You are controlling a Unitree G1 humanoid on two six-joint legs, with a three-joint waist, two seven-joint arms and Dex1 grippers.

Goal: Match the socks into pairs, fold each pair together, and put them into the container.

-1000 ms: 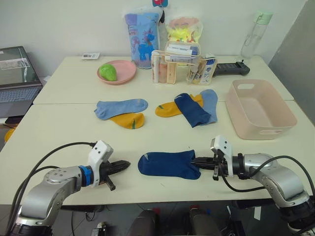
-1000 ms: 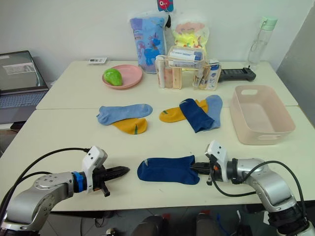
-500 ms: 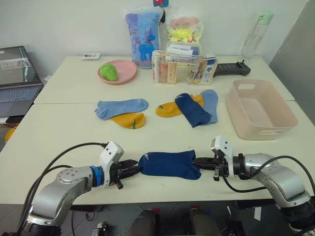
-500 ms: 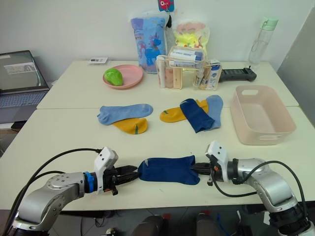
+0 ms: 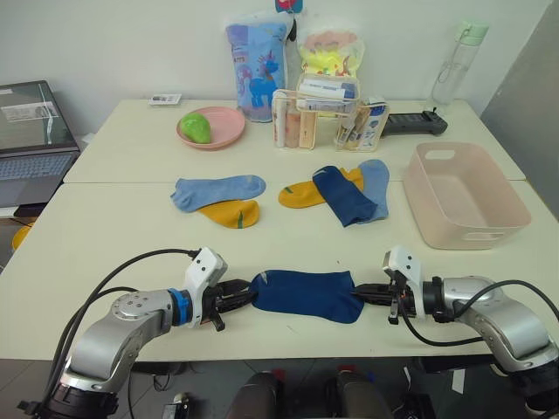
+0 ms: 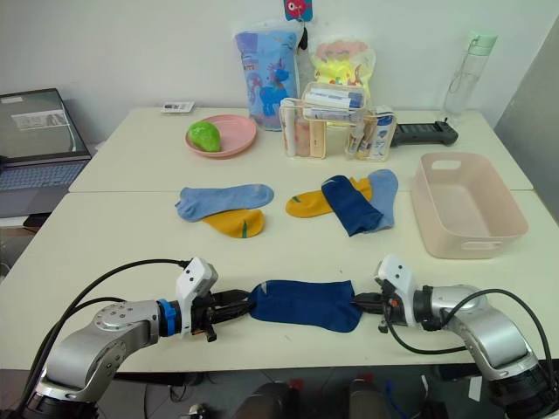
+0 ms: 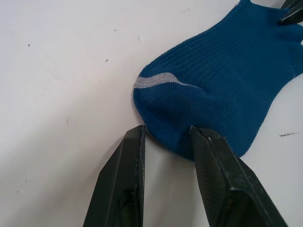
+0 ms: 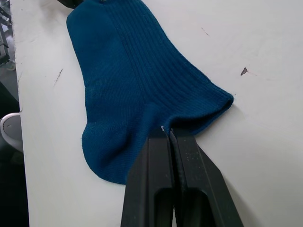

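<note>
Left gripper (image 5: pixel 241 297): held low and level, pointed inward toward the right arm, fingers (image 7: pixel 124 189) parted.
Right gripper (image 5: pixel 362 292): held low, pointed inward toward the left arm, fingers (image 8: pixel 158 184) pressed together.

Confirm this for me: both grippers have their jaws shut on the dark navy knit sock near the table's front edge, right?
Not quite. The left gripper has its jaws open around the dark navy knit sock, per the left wrist view; the right gripper is shut on it.
</note>
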